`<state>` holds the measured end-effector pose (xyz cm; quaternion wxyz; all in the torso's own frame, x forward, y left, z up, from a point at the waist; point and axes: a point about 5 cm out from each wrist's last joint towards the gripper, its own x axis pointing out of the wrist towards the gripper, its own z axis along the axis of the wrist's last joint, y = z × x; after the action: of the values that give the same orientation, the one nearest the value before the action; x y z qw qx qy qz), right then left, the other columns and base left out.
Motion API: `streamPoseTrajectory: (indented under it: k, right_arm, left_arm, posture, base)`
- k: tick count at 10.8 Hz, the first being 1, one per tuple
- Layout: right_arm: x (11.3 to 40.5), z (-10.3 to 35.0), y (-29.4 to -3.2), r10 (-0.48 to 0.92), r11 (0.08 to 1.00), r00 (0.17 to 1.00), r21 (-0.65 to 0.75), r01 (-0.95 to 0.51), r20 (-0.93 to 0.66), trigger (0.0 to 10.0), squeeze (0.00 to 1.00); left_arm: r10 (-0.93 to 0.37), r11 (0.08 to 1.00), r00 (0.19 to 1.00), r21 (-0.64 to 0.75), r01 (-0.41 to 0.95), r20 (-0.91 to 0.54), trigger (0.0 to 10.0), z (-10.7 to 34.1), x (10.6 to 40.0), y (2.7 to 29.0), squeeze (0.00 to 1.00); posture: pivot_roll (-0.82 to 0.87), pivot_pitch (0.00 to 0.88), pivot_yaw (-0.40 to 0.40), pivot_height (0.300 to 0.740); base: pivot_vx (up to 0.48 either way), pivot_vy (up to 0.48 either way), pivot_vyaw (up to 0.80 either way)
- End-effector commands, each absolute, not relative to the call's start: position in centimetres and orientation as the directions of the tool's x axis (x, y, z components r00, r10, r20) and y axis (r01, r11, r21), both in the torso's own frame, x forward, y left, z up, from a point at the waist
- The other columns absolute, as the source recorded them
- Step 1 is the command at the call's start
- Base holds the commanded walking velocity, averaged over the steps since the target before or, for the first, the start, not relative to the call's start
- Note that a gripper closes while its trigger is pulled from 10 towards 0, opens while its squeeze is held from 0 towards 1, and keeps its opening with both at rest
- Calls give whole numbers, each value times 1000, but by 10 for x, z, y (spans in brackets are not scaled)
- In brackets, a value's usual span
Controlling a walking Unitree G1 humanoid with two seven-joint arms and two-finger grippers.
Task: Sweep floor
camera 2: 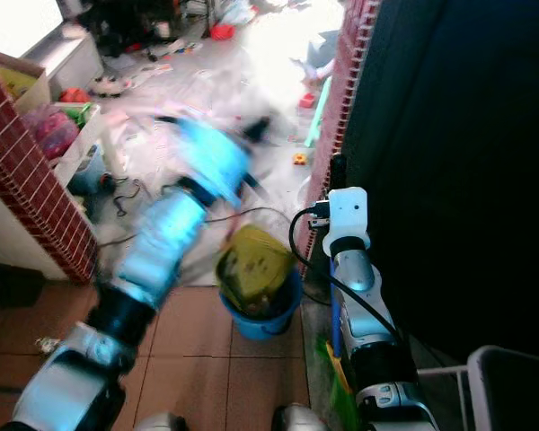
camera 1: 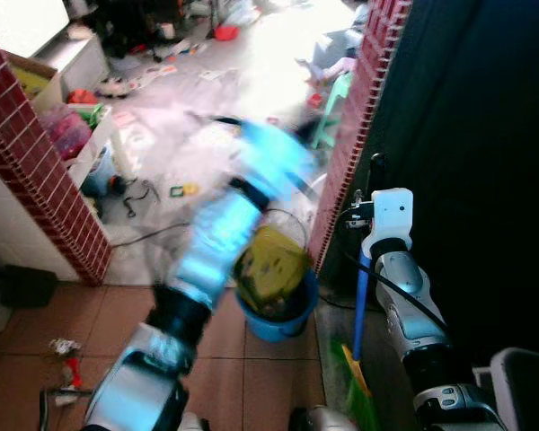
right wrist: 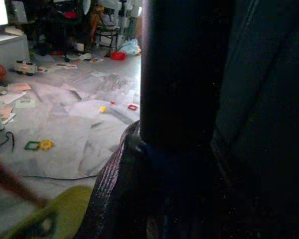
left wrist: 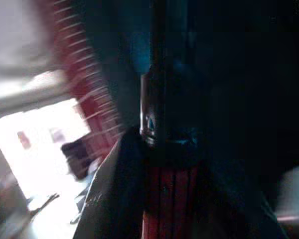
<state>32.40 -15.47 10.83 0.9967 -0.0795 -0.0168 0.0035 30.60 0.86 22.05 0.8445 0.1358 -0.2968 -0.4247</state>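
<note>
Broom [camera 1: 361,301] upright at the foot of the dark wall [camera 1: 485,135], blue handle up, green bristles down on the brown tiles, close in front of the right arm, held in the right gripper for the sweep. Right gripper [camera 2: 338,171] raised near the handle's top; a dark pole sits close before its wrist camera, gripped in its fingers. Left gripper [camera 1: 265,148] smeared with blur above the blue bucket [camera 1: 278,321], its state impossible to tell. Bucket stuffed with something yellow-green, standing just beside the broom. Pale floor [camera 1: 162,135] beyond the brick pillar [camera 1: 36,180] strewn with scraps and toys, apparently unswept.
</note>
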Motion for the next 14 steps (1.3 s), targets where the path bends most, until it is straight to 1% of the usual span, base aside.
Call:
streamPoseTrajectory:
  k: [1,2,3,4,5,6,7,8,9,10,12,13,14]
  right_arm:
    - [325,115,-155,10,987,998,-160,-1,57,10000,0]
    - [326,115,-153,14,987,998,-160,-5,57,10000,0]
    - [327,116,-153,16,987,998,-160,-7,58,10000,0]
    - [328,116,-153,16,987,998,-161,-6,58,10000,0]
    - [328,116,-154,14,987,998,-162,-4,58,10000,0]
    - [328,116,-155,12,987,998,-163,-3,57,10000,0]
    - [328,115,-155,12,987,998,-163,-3,55,10000,0]
    - [328,115,-154,13,987,998,-163,-4,54,10000,0]
    - [329,115,-153,17,987,998,-163,-7,55,10000,0]
    - [329,115,-153,17,987,998,-163,-8,55,10000,0]
    - [329,114,-153,15,986,998,-165,-5,54,10000,0]
    - [329,113,-153,15,986,999,-166,-6,52,10000,0]
    - [329,113,-154,13,986,999,-166,-5,51,10000,0]
  left_arm:
    - [-845,535,406,550,642,349,10000,223,300,3,0]
    - [-897,440,336,660,608,288,10000,222,292,-4,0]
    - [-915,399,306,695,598,262,10000,221,288,-7,0]
    - [-902,431,323,636,640,286,10000,221,288,-7,0]
    - [-883,469,348,620,629,314,10000,226,291,-3,0]
    - [-834,552,396,551,626,385,10000,237,298,4,0]
    - [-798,602,431,518,608,422,10000,247,305,14,0]
    - [-788,615,442,507,604,428,10000,250,308,19,0]
    - [-810,584,421,489,648,409,10000,247,303,17,0]
    - [-807,586,422,471,659,413,10000,246,300,16,0]
    - [-803,595,419,581,555,423,10000,248,299,17,0]
    - [-770,638,444,566,523,457,10000,253,301,20,0]
    - [-782,623,442,555,551,439,10000,253,302,19,0]
  posture:
    - [-84,8,-14,740]
    - [-84,8,-14,740]
    - [-84,6,-16,740]
    - [-84,4,-16,740]
    - [-86,2,-15,740]
    - [-86,1,-15,740]
    - [-83,0,-15,740]
    - [-80,0,-17,740]
    - [-80,0,-17,740]
    - [-75,0,-17,740]
    - [-77,0,-17,740]
    - [-77,0,-17,740]
    - [-76,0,-15,740]
  base:
    - [0,0,0]
    - [0,0,0]
    - [0,0,0]
    - [0,0,0]
    - [0,0,0]
    - [0,0,0]
    - [0,0,0]
    - [0,0,0]
    - [0,0,0]
    - [0,0,0]
    - [0,0,0]
    - [0,0,0]
    - [0,0,0]
